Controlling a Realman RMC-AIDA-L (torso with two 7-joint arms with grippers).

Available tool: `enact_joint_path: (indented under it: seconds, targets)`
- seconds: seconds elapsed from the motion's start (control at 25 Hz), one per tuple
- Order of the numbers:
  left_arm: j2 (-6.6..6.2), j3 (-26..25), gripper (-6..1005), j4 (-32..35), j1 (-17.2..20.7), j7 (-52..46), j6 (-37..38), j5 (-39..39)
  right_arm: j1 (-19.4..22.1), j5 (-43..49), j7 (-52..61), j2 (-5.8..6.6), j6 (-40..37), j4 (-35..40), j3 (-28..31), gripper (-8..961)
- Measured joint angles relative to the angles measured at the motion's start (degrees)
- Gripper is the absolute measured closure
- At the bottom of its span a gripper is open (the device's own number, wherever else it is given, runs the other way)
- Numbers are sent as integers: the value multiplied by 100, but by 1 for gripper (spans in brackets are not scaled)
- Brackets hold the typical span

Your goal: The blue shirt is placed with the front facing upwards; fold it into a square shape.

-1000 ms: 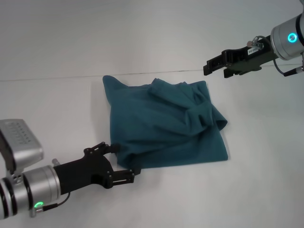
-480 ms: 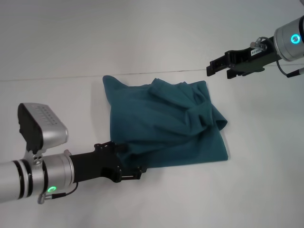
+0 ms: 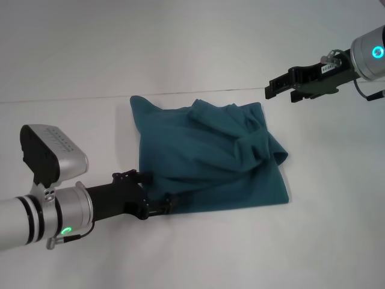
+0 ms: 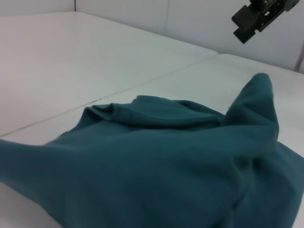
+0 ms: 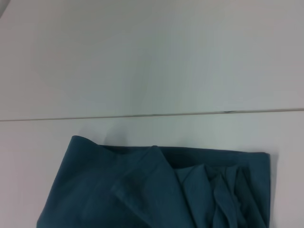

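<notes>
**Left gripper at near-left corner of bundle**

Left gripper (image 3: 157, 203) sat low on the white table (image 3: 72, 72), fingers open at the near-left corner of the blue shirt (image 3: 207, 162). I read the shirt as a rough, rumpled square lying mid-table. Right gripper (image 3: 280, 88) hovered apart beyond the far-right corner; it was open. Step in hand, in my judgement: reaching to grasp that near-left corner. Next move calls for closing the left gripper on it.

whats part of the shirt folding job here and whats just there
Part of the job:
- blue shirt, bunched roughly square, creased on its right side
- left gripper, at the shirt's near left corner
- right gripper, raised off beyond the far right corner

Just there:
- white table; nothing else lies on it
</notes>
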State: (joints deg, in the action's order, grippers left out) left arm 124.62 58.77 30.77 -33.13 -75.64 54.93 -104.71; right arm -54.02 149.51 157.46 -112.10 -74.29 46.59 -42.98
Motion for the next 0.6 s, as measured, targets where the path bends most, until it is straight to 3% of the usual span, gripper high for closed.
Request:
enact_joint_path:
  seconds: [0.28, 0.6]
  targets:
    - [0, 285, 117, 10, 0, -23, -187, 4, -1, -7, -8, 0, -6, -1, 2, 242]
    - [1, 895, 428, 591, 209, -734, -378, -99, 2, -17, -5, -4, -25, 14, 12, 242]
